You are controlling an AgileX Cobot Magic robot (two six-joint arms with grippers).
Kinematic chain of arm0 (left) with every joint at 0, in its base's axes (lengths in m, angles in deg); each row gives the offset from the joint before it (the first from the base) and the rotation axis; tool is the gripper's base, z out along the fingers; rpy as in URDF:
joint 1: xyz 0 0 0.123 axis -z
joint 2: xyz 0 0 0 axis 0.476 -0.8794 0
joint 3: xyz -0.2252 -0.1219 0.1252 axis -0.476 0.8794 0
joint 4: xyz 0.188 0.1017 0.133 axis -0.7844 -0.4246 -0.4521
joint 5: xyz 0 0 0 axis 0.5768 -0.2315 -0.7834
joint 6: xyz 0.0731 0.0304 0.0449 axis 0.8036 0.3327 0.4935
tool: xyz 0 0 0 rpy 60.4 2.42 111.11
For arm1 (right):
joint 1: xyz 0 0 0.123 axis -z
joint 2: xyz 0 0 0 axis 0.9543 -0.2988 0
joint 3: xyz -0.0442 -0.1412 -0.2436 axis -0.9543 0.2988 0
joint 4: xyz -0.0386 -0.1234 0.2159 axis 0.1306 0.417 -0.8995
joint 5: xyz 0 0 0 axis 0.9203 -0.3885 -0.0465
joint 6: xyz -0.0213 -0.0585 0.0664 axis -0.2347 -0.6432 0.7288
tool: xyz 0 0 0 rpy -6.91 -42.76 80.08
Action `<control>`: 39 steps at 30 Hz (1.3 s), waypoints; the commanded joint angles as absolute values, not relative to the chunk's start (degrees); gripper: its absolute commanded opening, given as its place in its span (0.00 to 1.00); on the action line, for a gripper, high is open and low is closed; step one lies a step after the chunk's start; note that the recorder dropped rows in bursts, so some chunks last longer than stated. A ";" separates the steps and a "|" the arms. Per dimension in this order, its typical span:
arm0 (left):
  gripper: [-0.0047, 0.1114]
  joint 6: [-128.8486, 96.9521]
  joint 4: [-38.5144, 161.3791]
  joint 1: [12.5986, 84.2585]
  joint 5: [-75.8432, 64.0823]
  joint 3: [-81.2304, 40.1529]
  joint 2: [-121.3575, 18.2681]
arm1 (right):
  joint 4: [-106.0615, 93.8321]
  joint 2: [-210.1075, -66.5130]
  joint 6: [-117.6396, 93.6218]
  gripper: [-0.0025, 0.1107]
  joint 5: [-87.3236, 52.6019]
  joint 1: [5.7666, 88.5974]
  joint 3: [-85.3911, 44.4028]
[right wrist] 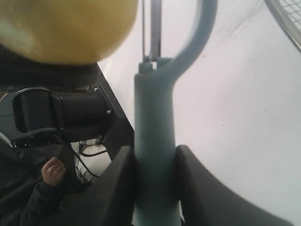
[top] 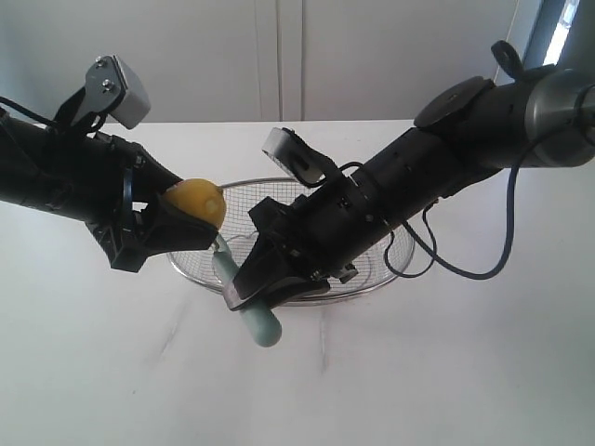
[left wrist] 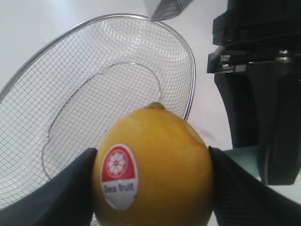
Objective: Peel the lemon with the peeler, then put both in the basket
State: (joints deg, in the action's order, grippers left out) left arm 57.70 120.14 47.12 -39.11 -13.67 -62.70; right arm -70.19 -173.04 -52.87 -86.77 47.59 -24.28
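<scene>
In the exterior view, left of the middle of the frame, the left gripper (top: 189,212) pinches the lemon (top: 197,202) between its two black fingers (top: 181,232), one on each side of the fruit. The lemon is held up in the air, over the left edge of the wire basket (top: 389,271). From the left wrist camera the lemon (left wrist: 153,165) fills the foreground, a red and white sticker (left wrist: 119,176) reading "Sea fruit" on its skin, and the basket's mesh (left wrist: 94,94) spreads out behind it.

The right gripper (top: 244,286) reaches in from the upper right and down toward the lower middle of the frame. It is clamped around the pale green handle of the peeler (top: 260,321), which slants from the lower middle up to the lemon's underside. The right wrist camera shows the handle (right wrist: 155,141) squeezed between the two dark fingers (right wrist: 117,188), and the curved head sits just beside the lemon (right wrist: 66,28). I cannot tell whether the blade touches the skin.

The basket stands on the white table (top: 418,372), behind both grippers.
</scene>
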 commanded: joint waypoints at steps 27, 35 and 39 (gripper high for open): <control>0.04 57.36 121.81 47.53 -41.31 -13.68 -62.41 | -71.76 -164.29 -54.31 0.02 -87.32 58.99 -24.23; 0.04 57.36 121.81 47.53 -41.42 -13.68 -62.41 | -70.43 -167.89 -54.44 0.02 -87.32 58.67 -22.27; 0.04 57.36 121.81 47.53 -41.42 -13.68 -62.41 | -71.51 -170.28 -53.26 0.02 -87.32 57.60 -20.14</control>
State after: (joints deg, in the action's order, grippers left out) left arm 57.60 120.14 47.12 -40.06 -13.67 -62.70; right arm -70.21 -169.17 -53.50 -86.89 58.32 -21.22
